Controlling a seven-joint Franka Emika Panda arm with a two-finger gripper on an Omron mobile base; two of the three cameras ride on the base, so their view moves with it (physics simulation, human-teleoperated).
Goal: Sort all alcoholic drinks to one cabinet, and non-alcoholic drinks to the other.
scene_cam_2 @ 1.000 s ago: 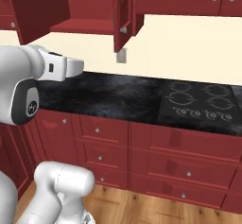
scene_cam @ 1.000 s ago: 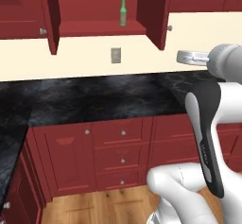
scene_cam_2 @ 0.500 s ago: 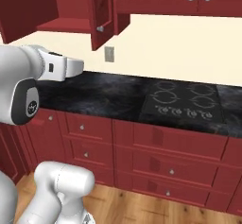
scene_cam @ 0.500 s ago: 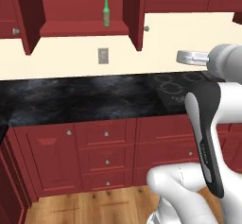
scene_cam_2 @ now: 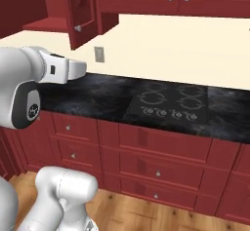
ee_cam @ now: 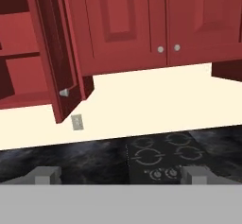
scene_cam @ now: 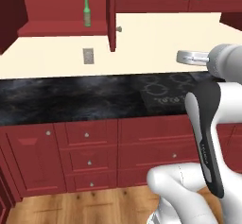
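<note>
A bright green bottle (scene_cam: 87, 12) stands upright near the right end of the open upper cabinet's shelf (scene_cam: 56, 28), beside the open door (scene_cam: 111, 17). The gripper (ee_cam: 120, 175) hangs above the black counter (scene_cam: 71, 98), jaws spread wide, holding nothing.

Arm: white Franka Panda arm (scene_cam: 208, 138) with dark joints, rising from the lower right of the left base view and from the lower left of the right base view, bending at a raised elbow, forearm reaching forward roughly level.

Gripper (ee_cam: 122, 175): pointing ahead; two fingertips (ee_cam: 46, 175) showing at the bottom of the hand view, standing wide apart, jaws fully spread, gripping nothing.

Hand (scene_cam: 191, 57): showing as a grey end piece in the left base view.
</note>
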